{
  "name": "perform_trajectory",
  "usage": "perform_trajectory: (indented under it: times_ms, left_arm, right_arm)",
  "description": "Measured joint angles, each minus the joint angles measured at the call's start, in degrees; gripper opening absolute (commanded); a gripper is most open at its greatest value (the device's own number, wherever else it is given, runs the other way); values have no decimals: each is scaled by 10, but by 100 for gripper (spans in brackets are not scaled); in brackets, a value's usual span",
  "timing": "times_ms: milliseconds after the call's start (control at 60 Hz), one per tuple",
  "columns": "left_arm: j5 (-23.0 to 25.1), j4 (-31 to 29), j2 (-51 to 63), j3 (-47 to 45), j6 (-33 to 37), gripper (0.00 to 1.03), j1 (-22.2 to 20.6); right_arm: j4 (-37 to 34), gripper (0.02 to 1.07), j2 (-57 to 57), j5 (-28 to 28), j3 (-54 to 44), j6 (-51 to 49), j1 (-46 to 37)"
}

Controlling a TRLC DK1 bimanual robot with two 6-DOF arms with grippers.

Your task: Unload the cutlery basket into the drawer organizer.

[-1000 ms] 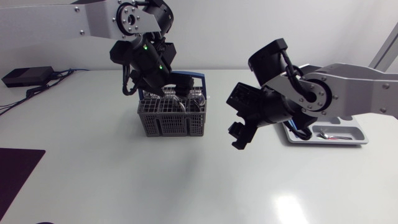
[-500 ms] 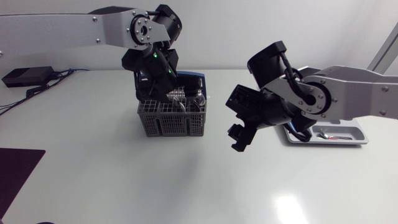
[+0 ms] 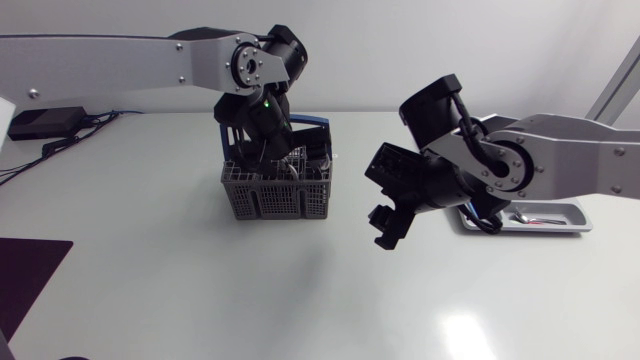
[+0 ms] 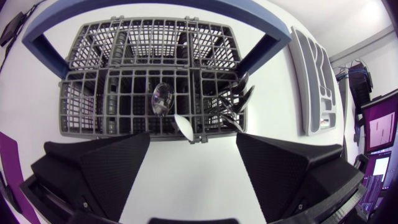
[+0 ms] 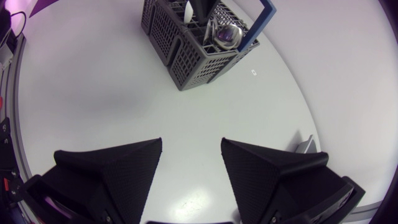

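Left gripper (image 4: 193, 142) hangs with its fingers spread wide, gripping nothing; the basket (image 4: 124, 93) sits straight ahead of it, with spoons (image 4: 160, 99) standing in the row nearest its fingertips; right gripper (image 5: 191, 149) is likewise spread and empty, the basket well ahead of it; the organizer (image 3: 565, 225) lies behind that arm.

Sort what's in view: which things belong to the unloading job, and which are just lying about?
Job: grey mesh plastic cutlery basket with blue handle; shiny metal spoons in it; grey plastic drawer organizer.
Lying about: flat black box with cables; dark purple mat.
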Motion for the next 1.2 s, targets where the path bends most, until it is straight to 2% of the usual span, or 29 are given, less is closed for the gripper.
perform_trajectory:
  times_ms: [217,483,567,750,833,1133,1200]
  left_arm:
    - [0,0,0,1,-40,82,0]
    - [9,-4,-1,2,-63,81,0]
    - [19,-4,-2,2,-73,72,0]
    - [22,-5,-13,2,-89,72,1]
    - [22,-5,-21,2,-100,59,2]
    - [23,-9,-25,3,-122,57,11]
    - [24,-9,-25,3,-123,46,11]
  right_arm:
    - [4,72,-1,0,-6,0,0]
    - [15,72,-1,0,-16,0,0]
    - [15,72,-1,0,-16,0,0]
    - [15,72,-1,0,-16,0,0]
    - [15,72,-1,0,-16,0,0]
    - [15,72,-1,0,-17,0,0]
    - [16,72,-1,0,-18,0,0]
